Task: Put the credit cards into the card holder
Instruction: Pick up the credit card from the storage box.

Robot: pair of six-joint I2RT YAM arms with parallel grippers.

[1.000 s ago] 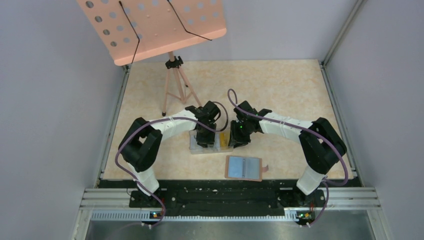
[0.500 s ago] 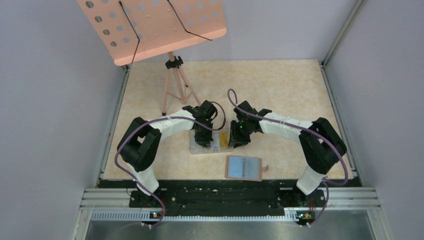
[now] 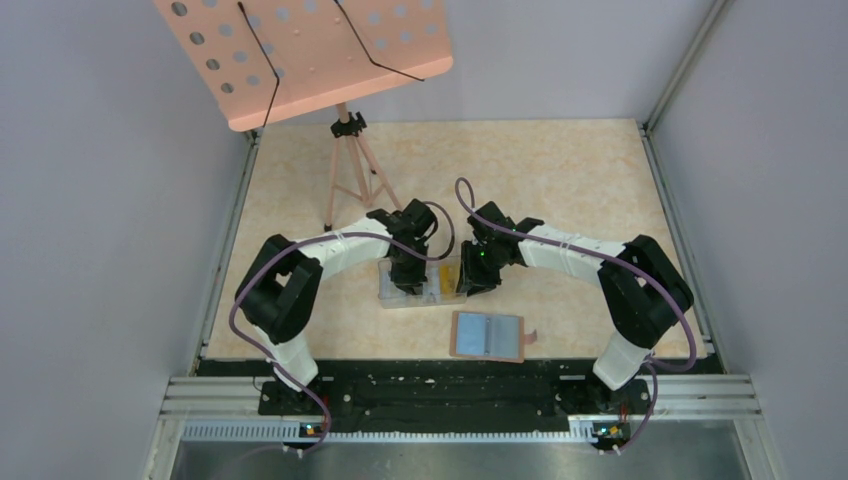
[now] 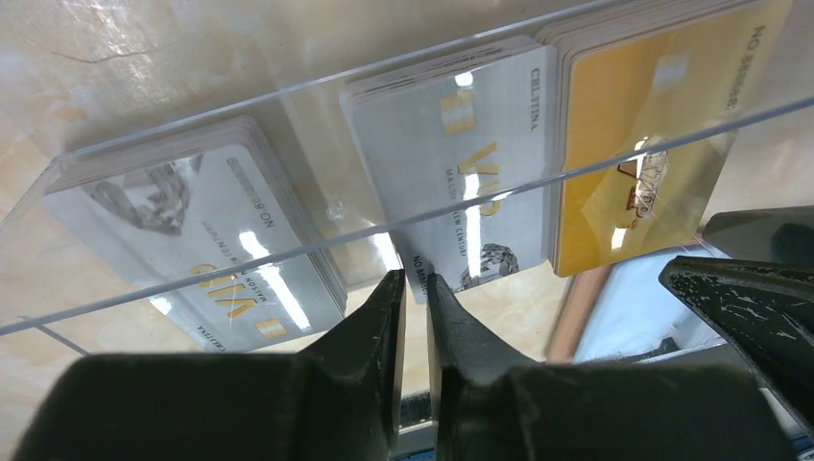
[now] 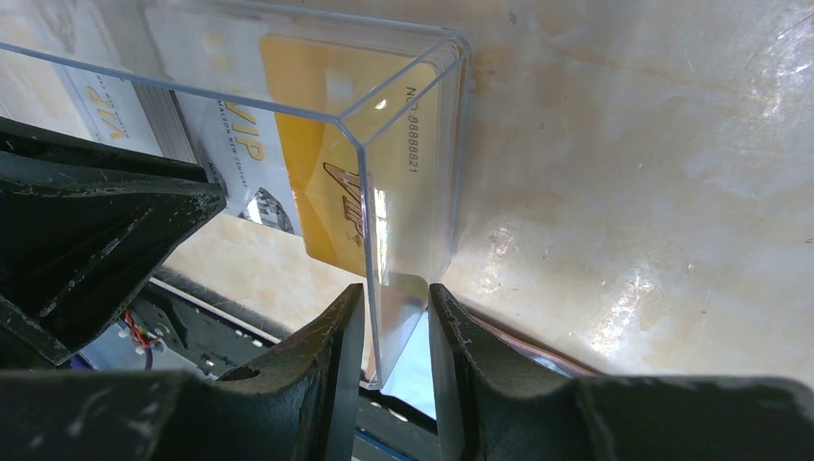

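Right tool (image 5: 395,294) clamps the clear box (image 5: 408,173) by its end wall, seemingly to steady it, while left tool (image 4: 413,280), narrow, noses a grey-white card (image 4: 451,182) edge, grip unclear.

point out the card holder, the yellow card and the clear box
card holder (image 3: 488,336), top view, open blue inner face
yellow card (image 4: 653,125), left wrist view, its face
clear box (image 5: 408,182), right wrist view, end wall
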